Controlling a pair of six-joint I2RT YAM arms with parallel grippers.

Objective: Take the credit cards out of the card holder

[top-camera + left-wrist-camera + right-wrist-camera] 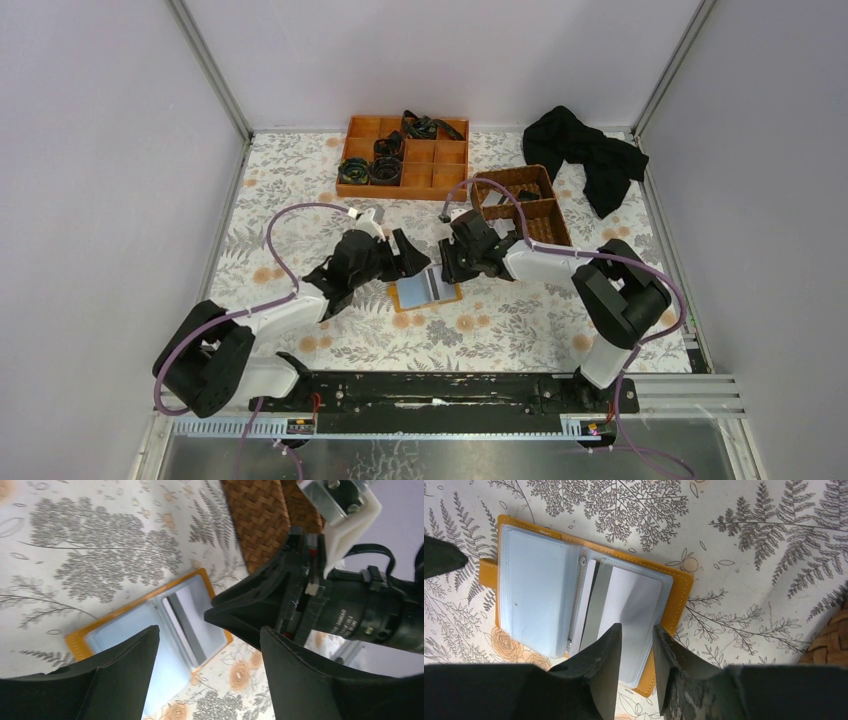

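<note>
Nearest to my right wrist camera, the black right gripper (638, 632) has its fingers only narrowly apart, the tips over the right page of the orange-rimmed, pale blue card holder (534, 595). The holder lies open and flat on the white fern-printed tablecloth (520, 320), between both arms. The left gripper (209, 630) is spread wide beside it. Plain lilac walls (100, 150) enclose the table.

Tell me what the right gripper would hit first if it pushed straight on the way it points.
Most likely the pale card in a sleeve of the open card holder. The right gripper, its fingertips narrowly parted, points down at that spot. How much gap is left above it is unclear.
</note>
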